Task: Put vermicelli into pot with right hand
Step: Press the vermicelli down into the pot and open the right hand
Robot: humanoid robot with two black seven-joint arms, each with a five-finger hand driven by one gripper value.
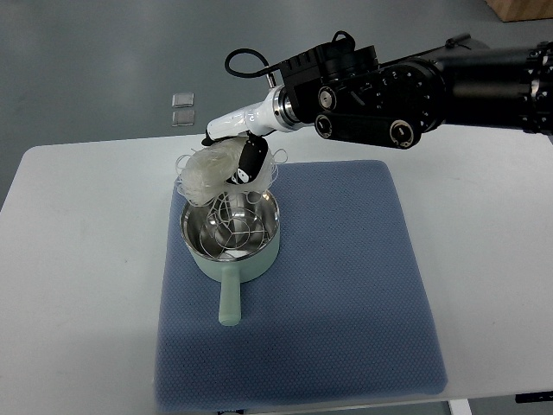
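Two small clear squares (182, 109) on grey floor, upper left. White counter (78, 251) carries blue textured mat (346, 285). Pale green metal-lined pot (230, 238) at mat's upper left, handle toward bottom. Translucent white vermicelli bundle (207, 170) above pot's upper-left rim, strands trailing in. Right hand (244, 156) from upper right, grasping vermicelli.

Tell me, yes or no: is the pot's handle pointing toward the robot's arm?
No. The pot has its handle pointing down toward the picture's bottom edge, away from the right hand holding the vermicelli.
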